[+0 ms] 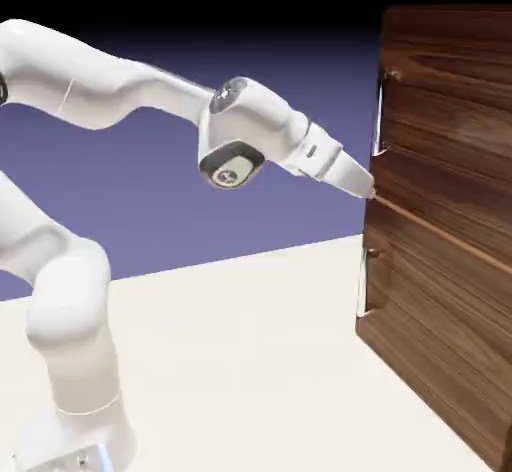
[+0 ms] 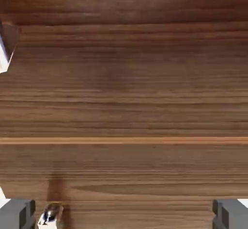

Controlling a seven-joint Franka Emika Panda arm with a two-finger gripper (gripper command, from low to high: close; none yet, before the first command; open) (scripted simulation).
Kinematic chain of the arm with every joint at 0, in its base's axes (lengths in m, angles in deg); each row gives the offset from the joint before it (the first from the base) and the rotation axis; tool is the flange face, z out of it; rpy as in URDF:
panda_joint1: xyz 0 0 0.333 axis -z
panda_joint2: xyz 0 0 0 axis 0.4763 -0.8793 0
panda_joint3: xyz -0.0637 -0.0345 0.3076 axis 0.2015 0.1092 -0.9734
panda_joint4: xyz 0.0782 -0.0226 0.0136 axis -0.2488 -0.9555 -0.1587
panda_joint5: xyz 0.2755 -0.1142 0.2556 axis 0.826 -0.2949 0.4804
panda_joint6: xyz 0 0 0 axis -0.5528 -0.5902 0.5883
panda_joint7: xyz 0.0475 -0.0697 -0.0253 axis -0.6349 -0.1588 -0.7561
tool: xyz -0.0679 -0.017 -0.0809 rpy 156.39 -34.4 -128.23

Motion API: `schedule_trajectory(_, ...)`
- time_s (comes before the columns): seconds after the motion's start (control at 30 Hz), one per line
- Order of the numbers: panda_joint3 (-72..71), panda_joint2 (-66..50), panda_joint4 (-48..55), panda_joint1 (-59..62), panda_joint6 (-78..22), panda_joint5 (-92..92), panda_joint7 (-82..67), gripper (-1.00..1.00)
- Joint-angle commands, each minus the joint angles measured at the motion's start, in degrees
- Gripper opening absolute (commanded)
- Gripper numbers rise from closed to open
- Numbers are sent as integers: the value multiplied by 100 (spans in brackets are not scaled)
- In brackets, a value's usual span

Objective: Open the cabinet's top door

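The cabinet (image 1: 450, 260) stands at the right of the exterior view, dark wood with two stacked panels. The top door (image 1: 450, 110) carries a long vertical silver handle (image 1: 380, 110) at its left edge. My gripper (image 1: 369, 191) points at the cabinet's front just below that handle's lower end, by the seam between the panels. In the hand view, wood grain of both doors fills the picture, and the handle (image 2: 4, 51) shows only as a pale sliver at the left edge. The gripper (image 2: 124, 216) is open, its grey fingertips (image 2: 17, 214) far apart with nothing between them.
The lower door (image 1: 440, 340) has a shorter silver handle (image 1: 364, 285); its top end shows as a shiny bit (image 2: 51, 215) near my left fingertip. A light seam (image 2: 126, 139) separates the two panels. The cream table (image 1: 250, 360) stretches under the arm.
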Motion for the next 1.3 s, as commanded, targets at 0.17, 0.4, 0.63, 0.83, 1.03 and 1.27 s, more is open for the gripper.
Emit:
schedule_trajectory(0.17, -483, 73, 308, 477, -58, 1496, -1189, 0)
schedule_trajectory(0.4, -1046, 159, 668, 1033, -125, 3240, -2576, 0)
schedule_trajectory(0.63, -1609, 244, 1028, 1590, -192, 4985, -3963, 0)
schedule_trajectory(0.83, -2091, 318, 1336, 2066, -250, 6480, -5152, 0)
schedule_trajectory(1.03, -2574, 391, 1645, 2543, -307, 7975, -6341, 0)
schedule_trajectory(1.27, -3137, 476, 2005, 3099, -375, 9720, -7728, 0)
